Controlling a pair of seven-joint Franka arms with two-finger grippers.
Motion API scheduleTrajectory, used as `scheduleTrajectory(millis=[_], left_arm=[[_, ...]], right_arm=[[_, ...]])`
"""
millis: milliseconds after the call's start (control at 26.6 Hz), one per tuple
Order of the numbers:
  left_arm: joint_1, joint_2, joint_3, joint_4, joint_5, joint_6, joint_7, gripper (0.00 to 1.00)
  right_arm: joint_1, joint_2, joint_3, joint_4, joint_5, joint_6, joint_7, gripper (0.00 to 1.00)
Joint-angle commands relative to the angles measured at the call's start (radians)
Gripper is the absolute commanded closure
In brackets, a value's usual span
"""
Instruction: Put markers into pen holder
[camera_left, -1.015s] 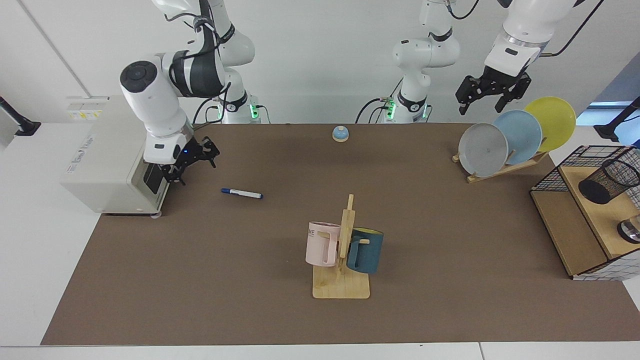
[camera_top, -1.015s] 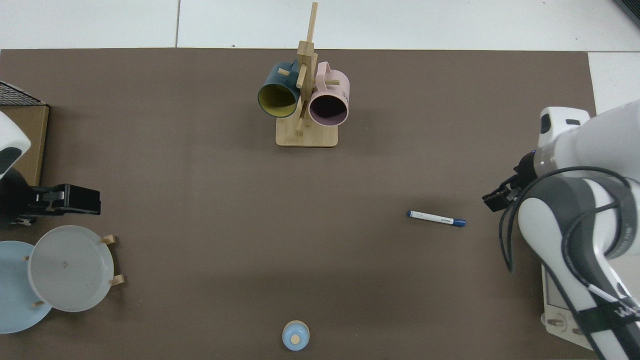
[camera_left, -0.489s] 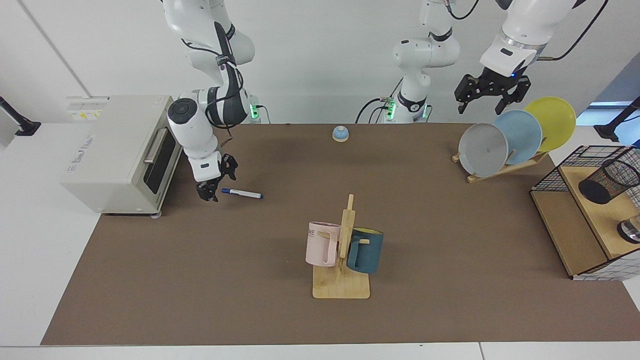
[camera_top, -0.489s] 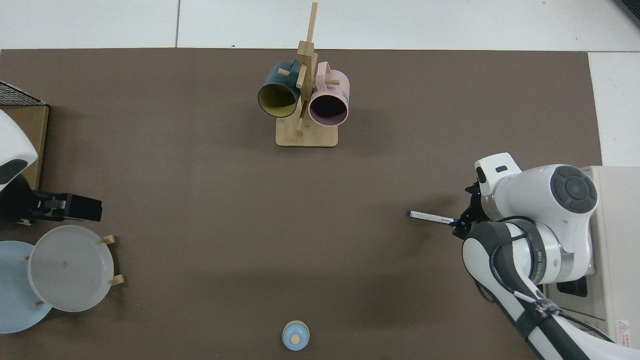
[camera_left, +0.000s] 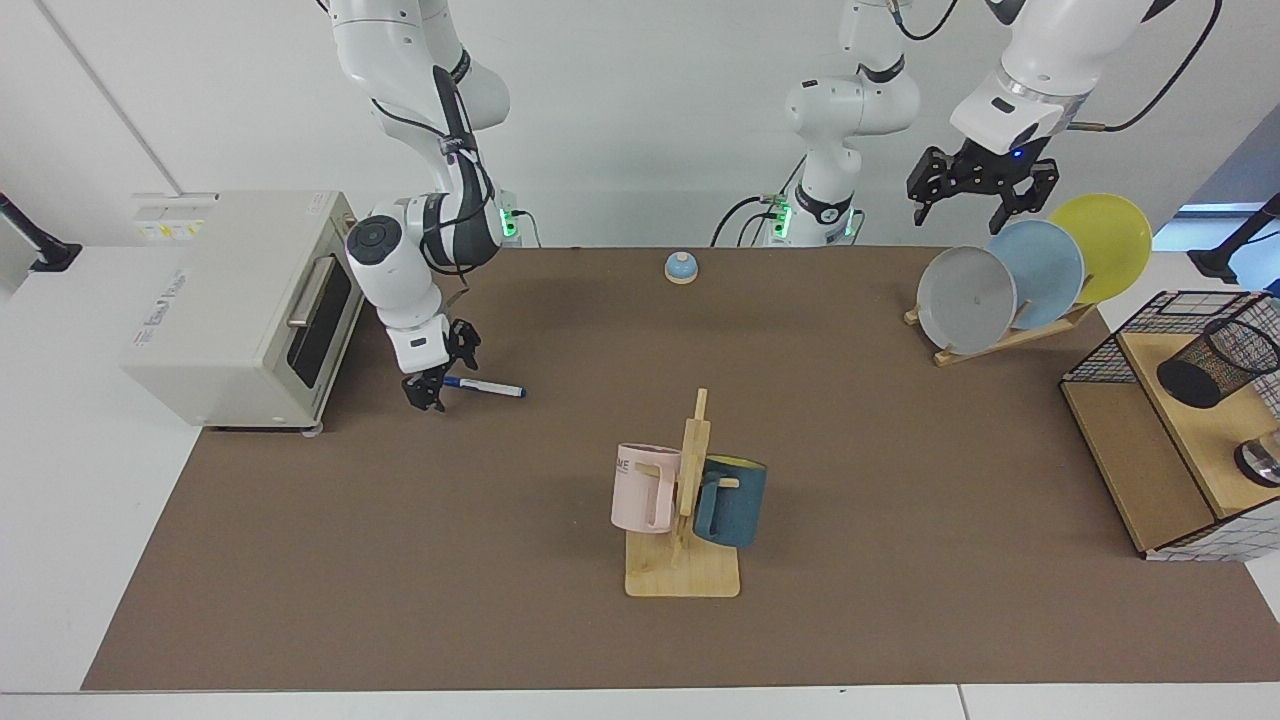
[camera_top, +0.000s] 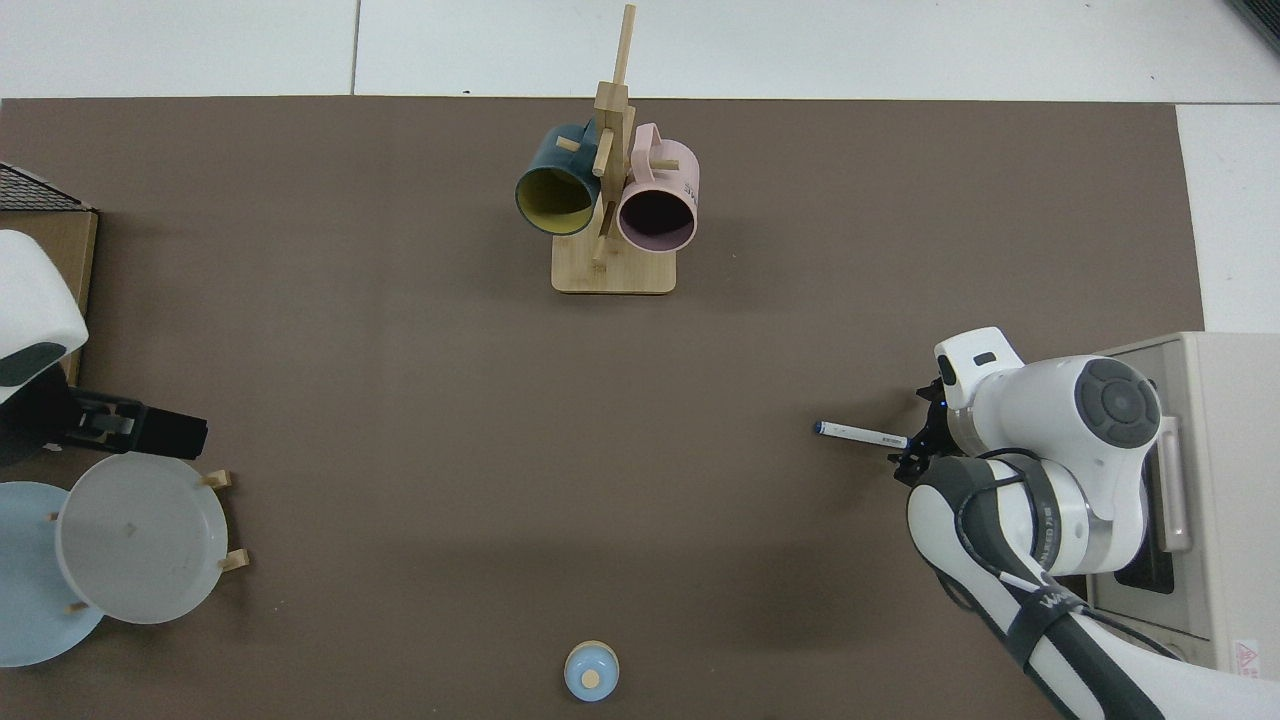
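A matte brown mat (camera_left: 900, 450) covers the white worktop under a plain white wall. The slim white marker (camera_left: 486, 387) with its dark blue cap lies flat on the mat, near the edge by the boxy beige oven (camera_left: 240, 300). The right gripper (camera_left: 432, 378) has dropped to the capped end, fingers spread on either side, unclenched; half a second ago it was just short of it. The black wire-mesh pen holder (camera_left: 1215, 362) stands upright on the wooden shelf at the opposite edge. The left gripper (camera_left: 968, 200) waits, released, above the round plates (camera_left: 965, 298).
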Motion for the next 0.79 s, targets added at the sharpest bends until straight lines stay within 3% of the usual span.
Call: scheduleTrajectory(millis=[0,150,376,489,601,752], left_arm=[[0.006,-0.033,0.003,-0.040,-0.013,0.033,0.019,0.00],[-0.005,-0.032,-0.001,-0.064,-0.018,0.066,0.037,0.00],[-0.008,-0.047,-0.006,-0.118,-0.055,0.069,0.203,0.00],[-0.008,-0.049,-0.009,-0.139,-0.055,0.087,0.226,0.00],[-0.008,-0.064,-0.009,-0.179,-0.055,0.136,0.318,0.00],[-0.007,-0.067,-0.009,-0.201,-0.072,0.161,0.383,0.00]], right_arm=[[-0.006,-0.003,0.000,-0.030,0.029,0.027,-0.046,0.04],[-0.007,-0.005,0.000,-0.034,0.029,0.027,-0.046,0.18],[-0.015,-0.005,0.000,-0.039,0.031,0.027,-0.045,0.36],[-0.012,-0.003,0.000,-0.039,0.054,0.025,-0.043,0.52],[-0.009,-0.003,0.000,-0.039,0.069,0.025,-0.039,0.78],[-0.004,-0.003,0.000,-0.037,0.074,0.025,-0.031,0.92]])
